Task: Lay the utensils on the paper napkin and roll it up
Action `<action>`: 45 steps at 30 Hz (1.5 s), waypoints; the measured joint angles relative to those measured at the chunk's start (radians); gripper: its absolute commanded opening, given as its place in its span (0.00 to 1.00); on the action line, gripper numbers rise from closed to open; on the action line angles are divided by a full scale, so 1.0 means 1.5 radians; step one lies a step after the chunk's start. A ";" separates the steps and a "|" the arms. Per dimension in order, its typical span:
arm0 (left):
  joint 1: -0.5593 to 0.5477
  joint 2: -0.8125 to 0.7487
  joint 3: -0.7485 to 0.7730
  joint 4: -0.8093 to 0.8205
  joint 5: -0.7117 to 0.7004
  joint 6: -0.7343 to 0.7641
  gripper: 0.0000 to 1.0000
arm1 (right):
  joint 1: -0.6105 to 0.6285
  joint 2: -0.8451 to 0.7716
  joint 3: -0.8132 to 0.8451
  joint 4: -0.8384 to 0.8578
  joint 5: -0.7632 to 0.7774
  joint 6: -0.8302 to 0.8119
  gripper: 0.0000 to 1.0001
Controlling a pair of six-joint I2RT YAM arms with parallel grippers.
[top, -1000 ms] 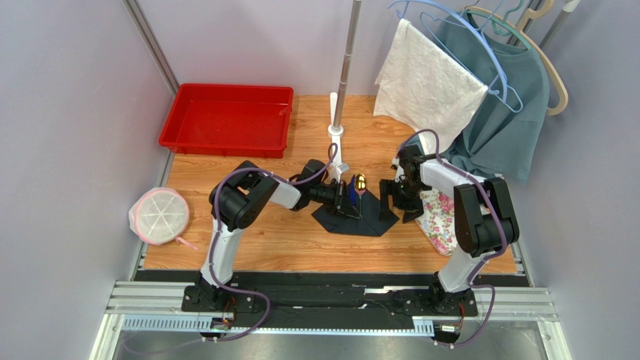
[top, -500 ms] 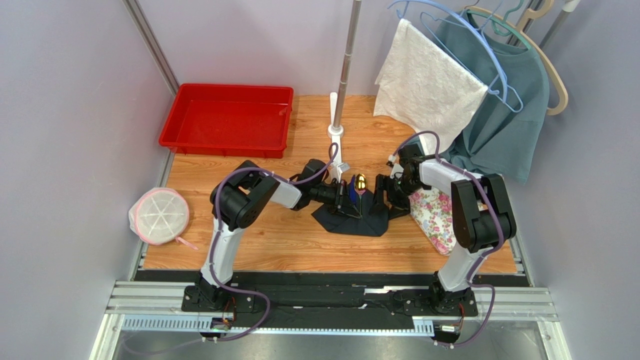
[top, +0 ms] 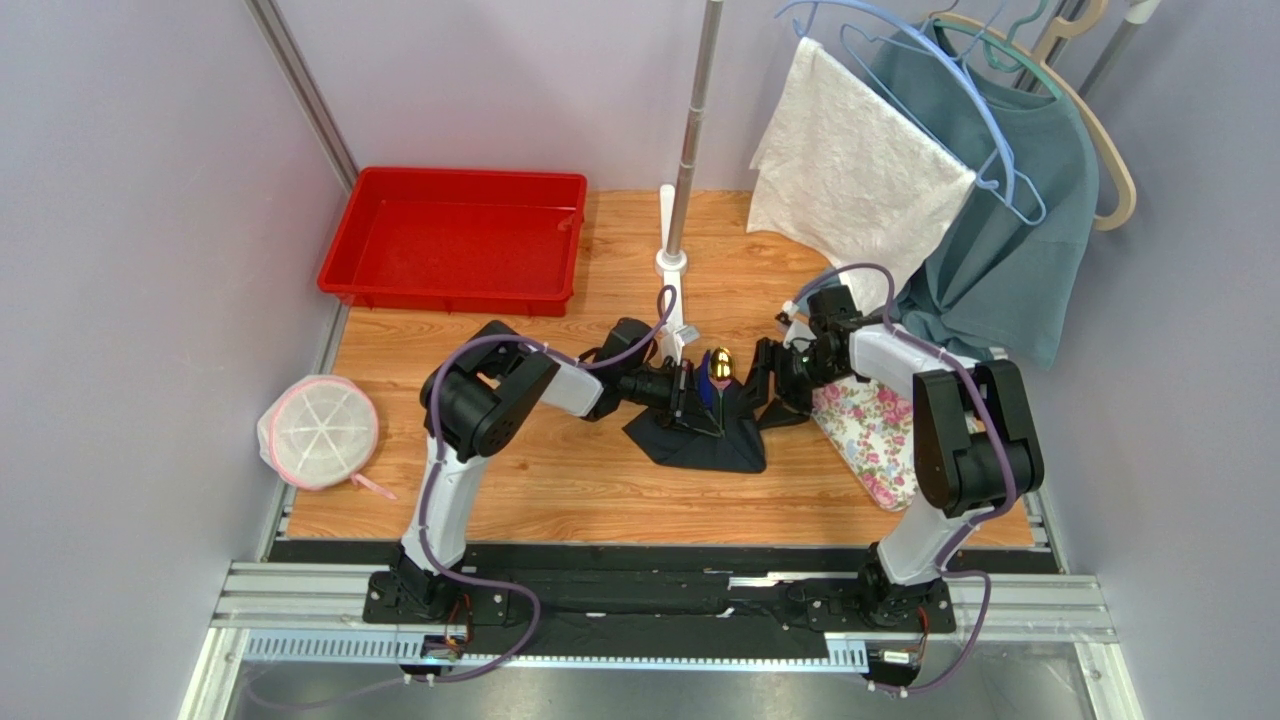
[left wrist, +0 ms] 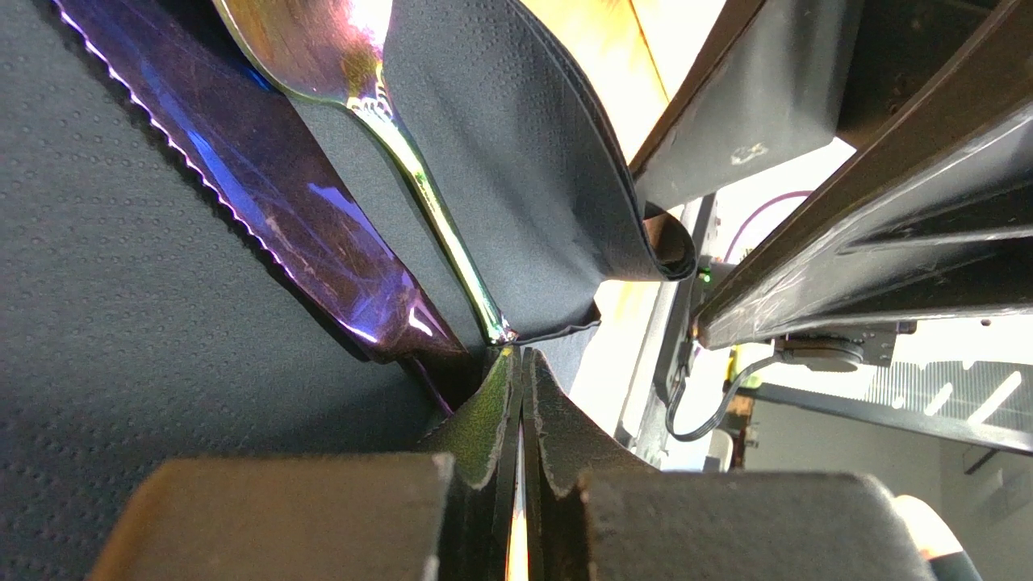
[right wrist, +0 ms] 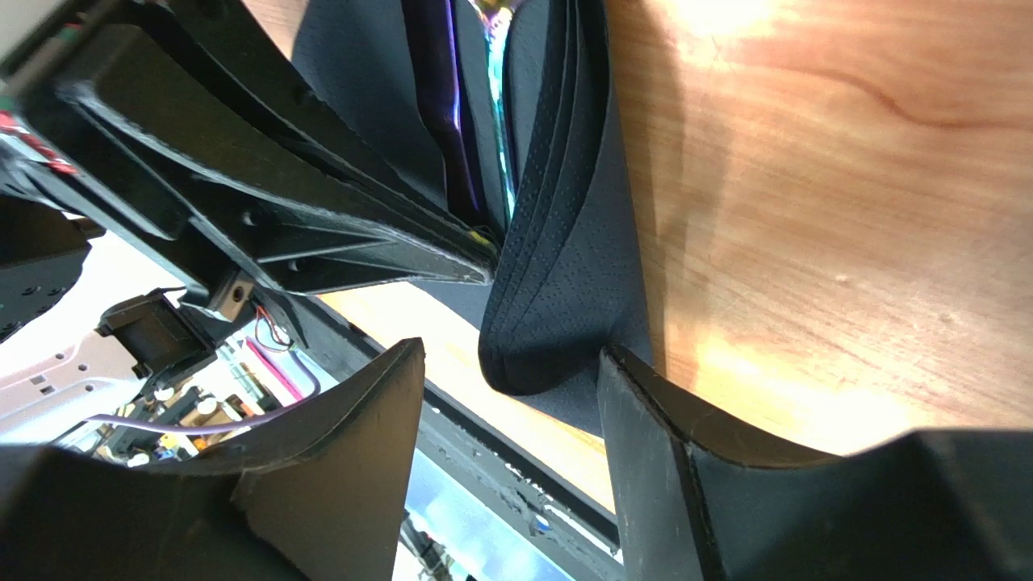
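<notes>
Overhead view, nearest the arm bases: the black napkin (top: 706, 443) lies at mid-table (top: 526, 480), partly folded up over itself, with both grippers meeting above its far part. The left gripper (top: 694, 393) reaches in from the left and the right gripper (top: 769, 387) from the right, just beside each other. The utensils (top: 720, 365) lie on the napkin between them, one gold end showing past the far edge. From overhead neither jaw state can be read. The left wrist view settles one: its fingers (left wrist: 485, 424) are pressed together, tips at the napkin's folded edge; whether paper is caught between them cannot be told. That view alone shows a serrated blue knife (left wrist: 285, 224) and a gold spoon (left wrist: 309, 55) side by side on the sheet, a flap of napkin draped over the spoon's handle. The right wrist view settles the other: its fingers (right wrist: 364, 448) stand spread, with the doubled-over napkin edge hanging in the gap, close against one finger and clear of the other. Overhead again, a floral mat (top: 884, 443) lies right of the napkin under the right arm, and a round white item (top: 319, 432) sits off the table's left edge. Farther back stand a pole (top: 687, 143) and a red tray (top: 443, 293); a white cloth (top: 857, 165) and a teal garment (top: 1022, 240) hang at far right.
</notes>
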 measured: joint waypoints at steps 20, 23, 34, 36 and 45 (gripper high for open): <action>0.001 0.002 0.000 0.005 0.000 -0.001 0.01 | -0.010 0.002 -0.016 -0.036 0.031 -0.015 0.22; 0.001 0.004 0.000 0.010 0.001 -0.004 0.00 | -0.010 0.002 -0.015 -0.043 0.028 -0.013 0.04; 0.005 0.005 0.000 0.013 -0.001 -0.005 0.00 | -0.001 0.048 0.005 -0.043 -0.032 0.012 0.00; 0.005 0.005 0.000 0.013 -0.001 -0.005 0.00 | 0.004 0.051 0.009 -0.040 -0.042 0.022 0.00; 0.005 0.005 0.000 0.012 -0.001 -0.005 0.00 | 0.027 0.083 0.014 -0.016 -0.071 0.072 0.00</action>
